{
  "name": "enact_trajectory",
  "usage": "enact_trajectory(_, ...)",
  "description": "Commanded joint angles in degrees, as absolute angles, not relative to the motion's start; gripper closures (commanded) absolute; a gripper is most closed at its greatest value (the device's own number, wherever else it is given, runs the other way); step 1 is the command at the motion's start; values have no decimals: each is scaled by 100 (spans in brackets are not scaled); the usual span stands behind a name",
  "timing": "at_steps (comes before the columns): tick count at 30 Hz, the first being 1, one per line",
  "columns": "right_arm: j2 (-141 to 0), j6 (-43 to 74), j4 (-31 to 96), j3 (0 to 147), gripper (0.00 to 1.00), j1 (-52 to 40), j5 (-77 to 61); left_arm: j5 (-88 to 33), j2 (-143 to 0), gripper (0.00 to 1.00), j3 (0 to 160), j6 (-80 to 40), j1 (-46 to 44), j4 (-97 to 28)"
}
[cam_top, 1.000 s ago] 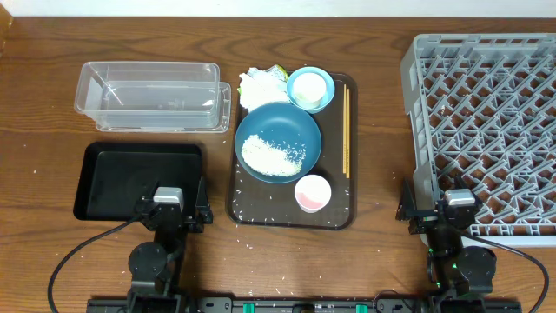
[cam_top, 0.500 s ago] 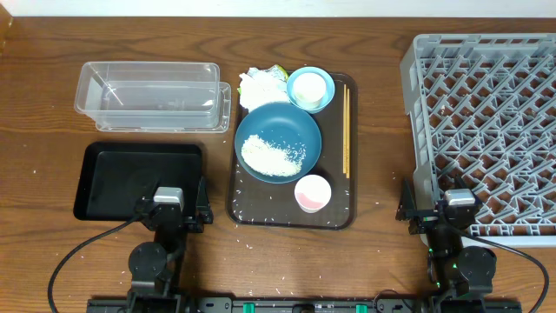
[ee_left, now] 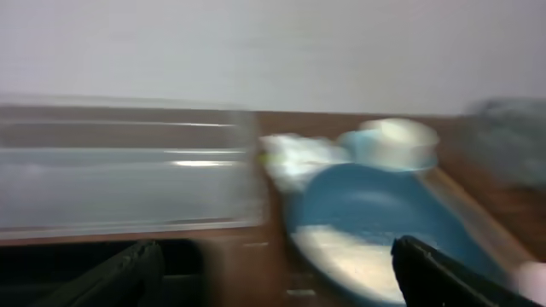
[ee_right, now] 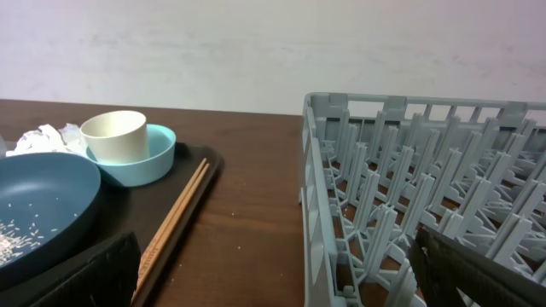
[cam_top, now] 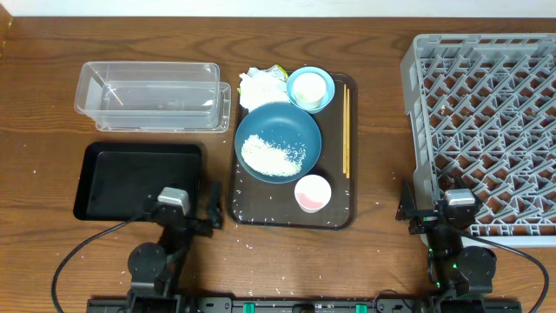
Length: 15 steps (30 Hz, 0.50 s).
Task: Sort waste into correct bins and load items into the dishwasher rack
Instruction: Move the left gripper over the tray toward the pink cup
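White rice lies heaped in the large dark-blue bowl on the brown serving tray. Behind that bowl sit the paper wad and the light-blue bowl, which holds the white cup. The pink cup stands at the tray's front and the chopsticks lie along its right side. My left gripper is open at the black tray's near right corner. My right gripper is open beside the dishwasher rack. The left wrist view is blurred.
The clear tub stands behind the black tray. Loose rice grains speckle the serving tray and the table near it. In the right wrist view the rack's wall rises just right of centre, with the chopsticks to its left.
My left gripper has swung a little to the right, towards the brown serving tray. The right arm and all the objects have stayed put.
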State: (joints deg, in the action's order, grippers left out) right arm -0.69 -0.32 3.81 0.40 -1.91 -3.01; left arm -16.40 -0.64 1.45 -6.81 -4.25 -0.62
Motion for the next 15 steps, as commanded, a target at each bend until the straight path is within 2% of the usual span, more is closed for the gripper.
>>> enact_trajectory(1,-45,-93,403,32,1,-244,-327,-4211,-34,12,23,-2585,-447,23)
enact_trajectory(5,-45,-93,403,32,1,-244,-327,-4475,-34,12,23,-3579,-447,320)
enact_trajectory(11,-45,-93,403,32,1,-244,-327,-4744,-34,12,75,-4047,-447,1820)
enact_trajectory(15,-45,-93,405,32,1,-244,-327,-4737,-196,12,521,-4032,-447,1831)
